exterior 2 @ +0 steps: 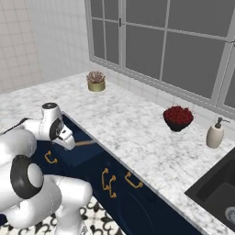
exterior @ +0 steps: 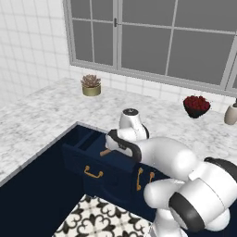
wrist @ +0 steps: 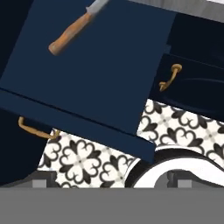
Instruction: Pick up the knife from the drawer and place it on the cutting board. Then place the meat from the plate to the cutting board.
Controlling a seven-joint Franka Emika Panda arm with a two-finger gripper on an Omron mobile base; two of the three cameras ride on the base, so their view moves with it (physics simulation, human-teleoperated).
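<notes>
Marble counter (exterior: pixel 41 115) under a grey window, with the navy drawer (wrist: pixel 96 65) pulled open below its edge. Inside lies the knife (wrist: pixel 72 29), wooden handle toward the drawer front, blade toward the counter. Gripper hangs above the drawer; the jaws stand open. Best to lower straight over the handle, turn the fingers across it, then close gently.
</notes>
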